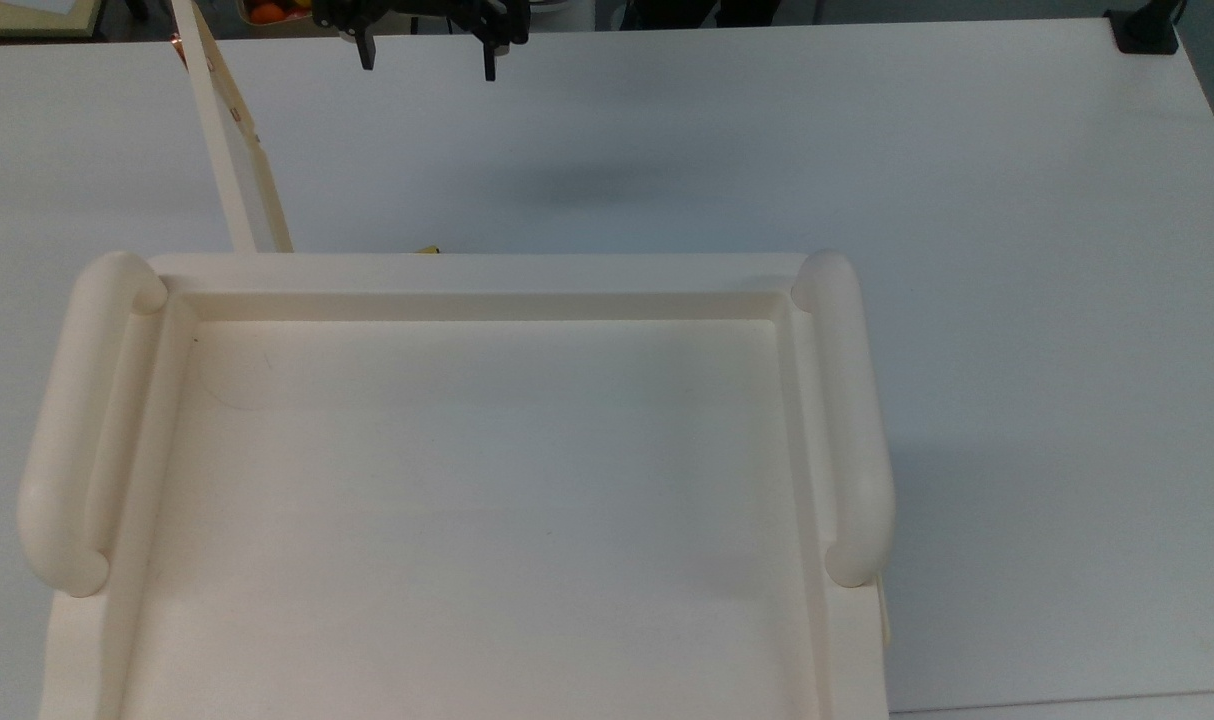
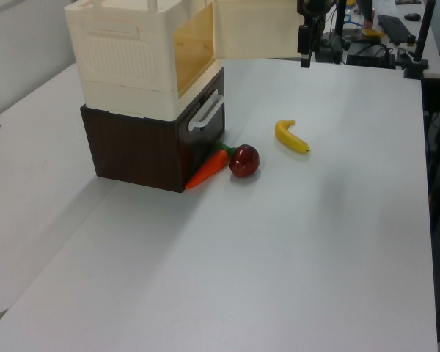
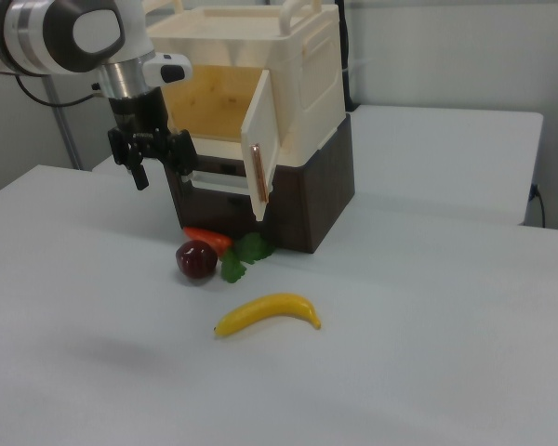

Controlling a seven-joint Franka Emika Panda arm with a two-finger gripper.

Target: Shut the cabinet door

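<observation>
End effector point(image 3: 158, 165) is hanging above the desk point(image 3: 418, 353) with its two black fingers spread wide and gripping nothing. In the right view it is sitting at the far left, at about 9 o'clock from the cabinet door point(image 3: 268, 153) and clear of it. In the top view the end effector point(image 1: 426, 60) is sitting at 12 o'clock, fingers pointing down.

Going left to right in the right view:
- apple point(image 3: 196, 259) and carrot point(image 3: 207, 239) are lying just beside each other on the desk, at 6 o'clock from the cabinet opening
- cabinet door is standing open, swung outward, tan edge with a copper-coloured strip facing the camera
- cabinet point(image 3: 298, 65) is sitting on a dark brown base point(image 3: 307, 204), wood-coloured interior showing
- banana point(image 3: 268, 312) is lying at 6 o'clock from the door, well apart from it

In the top view the cabinet door point(image 1: 229, 150) is showing edge-on at 11 o'clock, running from the cabinet's point(image 1: 487, 270) front corner toward the far desk edge. In the left view the door point(image 2: 253, 29) is sticking out from the cabinet point(image 2: 132, 59), with the end effector point(image 2: 305, 48) just beside its free edge.
</observation>
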